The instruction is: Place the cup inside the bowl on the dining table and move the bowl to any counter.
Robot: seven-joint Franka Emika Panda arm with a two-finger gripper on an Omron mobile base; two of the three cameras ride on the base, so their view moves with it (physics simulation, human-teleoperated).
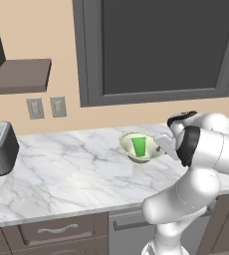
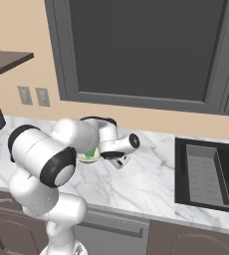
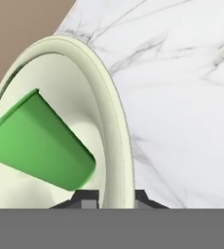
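Hand view: gripper (image 3: 115,197) astride bowl (image 3: 115,121) rim, cup (image 3: 36,141) inside.

Green cup (image 1: 139,146) lies inside cream bowl (image 1: 128,149), tilted above marble counter (image 1: 71,174).

Green cup (image 1: 139,146), cream bowl (image 1: 127,147), white grey-veined counter (image 1: 66,172)

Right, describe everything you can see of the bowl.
The bowl is round, wide and shallow, cream-white outside with a pale greenish inside, smooth like glazed ceramic or plastic. It is over the white veined marble counter by the beige wall, tipped so its inside faces the left base camera. The green cup lies inside it. In the hand view the gripper has its jaws closed on the rim, one finger inside, one outside.
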